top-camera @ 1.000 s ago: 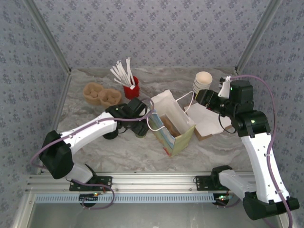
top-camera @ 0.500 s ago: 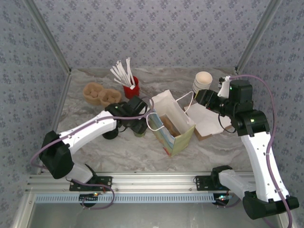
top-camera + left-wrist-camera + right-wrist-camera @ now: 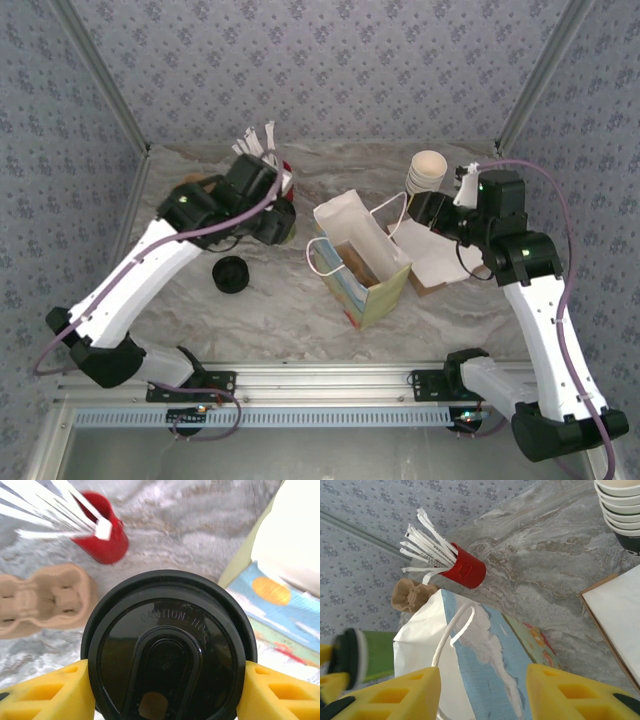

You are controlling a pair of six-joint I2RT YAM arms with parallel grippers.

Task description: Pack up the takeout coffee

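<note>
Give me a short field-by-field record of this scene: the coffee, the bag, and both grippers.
coffee: takeout coffee, outside the bag, on its left in the top view
left gripper: closed on the coffee at its lid
right gripper: open, at the bag's handle
bag: gift bag upright, mouth open
packed: not yet
also on table: loose black lid, white cup stack

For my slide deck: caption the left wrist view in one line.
Left gripper holds the black-lidded takeout coffee over the marble table, with the red stick holder and gift bag beyond.
</note>
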